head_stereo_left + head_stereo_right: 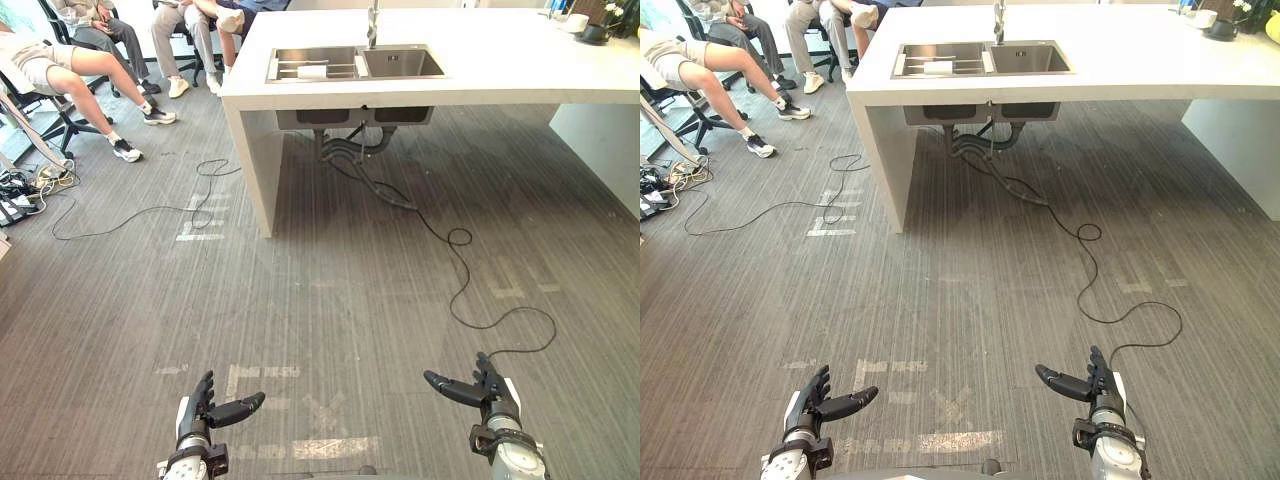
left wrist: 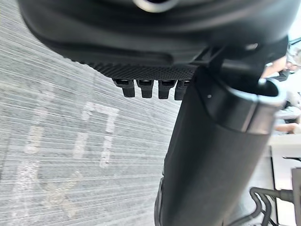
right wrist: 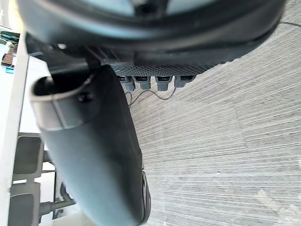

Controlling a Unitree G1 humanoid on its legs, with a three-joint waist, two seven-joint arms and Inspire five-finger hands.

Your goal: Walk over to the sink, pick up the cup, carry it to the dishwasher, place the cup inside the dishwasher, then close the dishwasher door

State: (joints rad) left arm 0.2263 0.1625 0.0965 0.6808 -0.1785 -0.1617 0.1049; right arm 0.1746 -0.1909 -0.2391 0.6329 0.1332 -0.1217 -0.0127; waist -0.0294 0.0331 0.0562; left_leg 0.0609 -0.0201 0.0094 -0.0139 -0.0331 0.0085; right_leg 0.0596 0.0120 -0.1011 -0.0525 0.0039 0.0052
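White cup (image 1: 313, 71) in left basin of sink (image 1: 400, 65) in desk (image 1: 500, 60), apparently on side, long axis across view, far ahead of both hands. Slightly nearer: left hand (image 1: 205, 415), then right hand (image 1: 487, 395). Fingers of both relaxed, empty.

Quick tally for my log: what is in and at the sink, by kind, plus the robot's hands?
Sink basins: 2
Faucet: 1
Cup, white, in the basin on the robot's left: 1
Hands, left hand and right hand, both open, low over the floor: 2
Total: 6
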